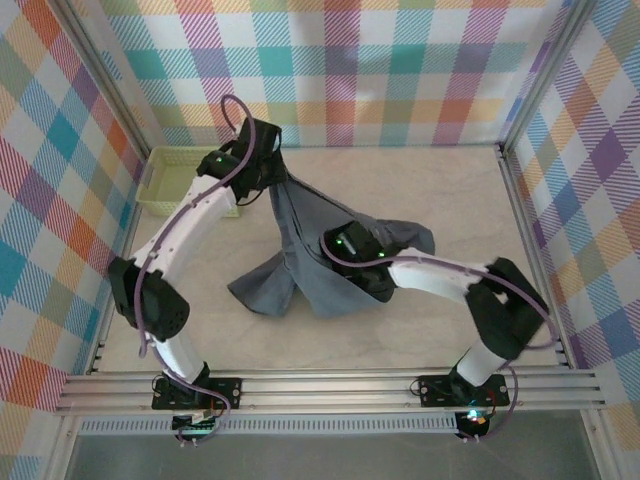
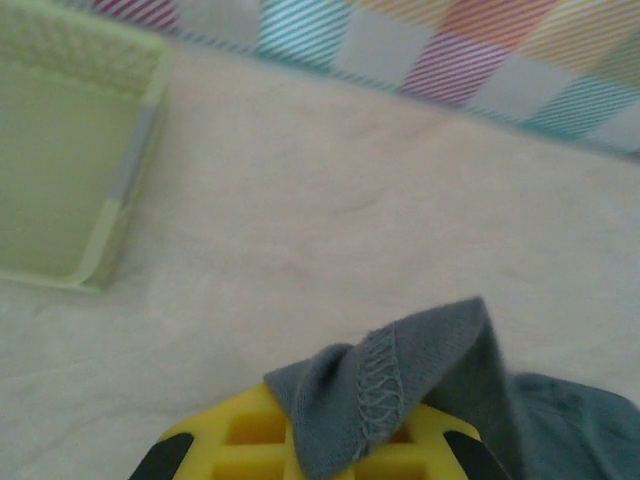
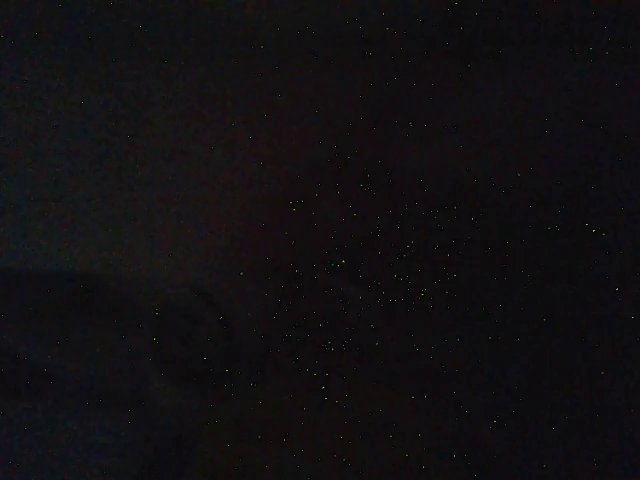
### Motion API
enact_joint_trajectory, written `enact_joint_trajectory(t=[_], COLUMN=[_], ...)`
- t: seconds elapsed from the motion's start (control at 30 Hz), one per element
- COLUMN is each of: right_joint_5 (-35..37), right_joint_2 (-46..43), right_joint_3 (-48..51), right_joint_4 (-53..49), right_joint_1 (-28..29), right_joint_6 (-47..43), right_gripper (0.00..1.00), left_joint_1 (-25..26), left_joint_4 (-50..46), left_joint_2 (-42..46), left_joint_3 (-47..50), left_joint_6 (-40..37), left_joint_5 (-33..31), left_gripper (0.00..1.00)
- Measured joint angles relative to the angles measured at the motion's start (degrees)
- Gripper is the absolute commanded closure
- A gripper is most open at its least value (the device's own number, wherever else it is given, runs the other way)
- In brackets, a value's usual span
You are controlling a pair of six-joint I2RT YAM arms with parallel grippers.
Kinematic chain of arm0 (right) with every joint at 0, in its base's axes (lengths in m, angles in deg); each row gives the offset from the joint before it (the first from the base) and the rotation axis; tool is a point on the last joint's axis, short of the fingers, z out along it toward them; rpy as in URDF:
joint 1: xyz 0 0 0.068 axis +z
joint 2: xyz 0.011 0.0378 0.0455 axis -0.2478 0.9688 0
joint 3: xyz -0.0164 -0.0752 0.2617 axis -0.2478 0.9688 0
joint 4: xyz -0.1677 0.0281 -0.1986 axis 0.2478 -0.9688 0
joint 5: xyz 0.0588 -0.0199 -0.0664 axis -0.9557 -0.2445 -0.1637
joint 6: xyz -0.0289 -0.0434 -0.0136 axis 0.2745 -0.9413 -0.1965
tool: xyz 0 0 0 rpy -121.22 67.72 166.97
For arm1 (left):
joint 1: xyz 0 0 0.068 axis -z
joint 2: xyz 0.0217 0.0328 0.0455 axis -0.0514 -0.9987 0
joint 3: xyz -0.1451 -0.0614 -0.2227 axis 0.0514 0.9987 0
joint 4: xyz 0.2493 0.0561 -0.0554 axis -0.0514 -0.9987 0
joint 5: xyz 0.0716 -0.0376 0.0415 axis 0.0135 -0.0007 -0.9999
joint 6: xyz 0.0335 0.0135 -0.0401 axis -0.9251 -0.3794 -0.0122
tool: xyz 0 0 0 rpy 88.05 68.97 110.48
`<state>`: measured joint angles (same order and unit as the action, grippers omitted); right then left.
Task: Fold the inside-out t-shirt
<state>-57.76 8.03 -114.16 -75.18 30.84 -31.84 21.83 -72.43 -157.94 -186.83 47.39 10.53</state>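
The inside-out t-shirt (image 1: 300,250) is slate blue-grey and hangs like a tent from its far corner down to the table. My left gripper (image 1: 262,165) holds that corner up, near the back of the table. In the left wrist view a stitched hem of the t-shirt (image 2: 420,350) pokes out between the yellow jaws of the left gripper (image 2: 365,445), which is shut on it. My right gripper (image 1: 345,245) is pushed into the shirt's folds at mid-table. Its fingers are buried in cloth and its wrist view is black. It is shut; what it grips is hidden.
A pale yellow-green mesh basket (image 1: 175,180) stands at the back left, just left of the left gripper, and shows as the basket (image 2: 60,180) in the left wrist view. Checked walls enclose the table (image 1: 430,190). Bare tabletop lies right of and behind the shirt.
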Motion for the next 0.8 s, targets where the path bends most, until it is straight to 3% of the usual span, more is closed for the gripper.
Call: enact_joint_trajectory(t=[0.27,0.63,0.73,0.8], right_joint_5=[-3.06,-12.57,-13.79,-13.99], right_joint_2=[-16.81,-31.12,-34.69,-37.42], right_joint_3=[8.55,14.60,16.48,17.27], right_joint_4=[6.56,11.76,12.22,12.33], right_joint_1=[0.00,0.00,-0.02,-0.28], right_joint_6=[-2.45,-6.43,-7.37,-7.67], right_gripper=[1.00,1.00,1.00,1.00], left_joint_1=[-1.62,-0.13,0.79,1.62], left_joint_4=[-2.86,-5.31,-6.03,-7.06], left_joint_2=[-7.48,-11.85,-13.77,-15.21], left_joint_3=[5.27,8.81,10.36,11.28], left_joint_6=[1.25,1.68,1.68,1.62], left_joint_5=[-0.94,-4.85,-5.14,-5.07], left_gripper=[1.00,1.00,0.89,0.73])
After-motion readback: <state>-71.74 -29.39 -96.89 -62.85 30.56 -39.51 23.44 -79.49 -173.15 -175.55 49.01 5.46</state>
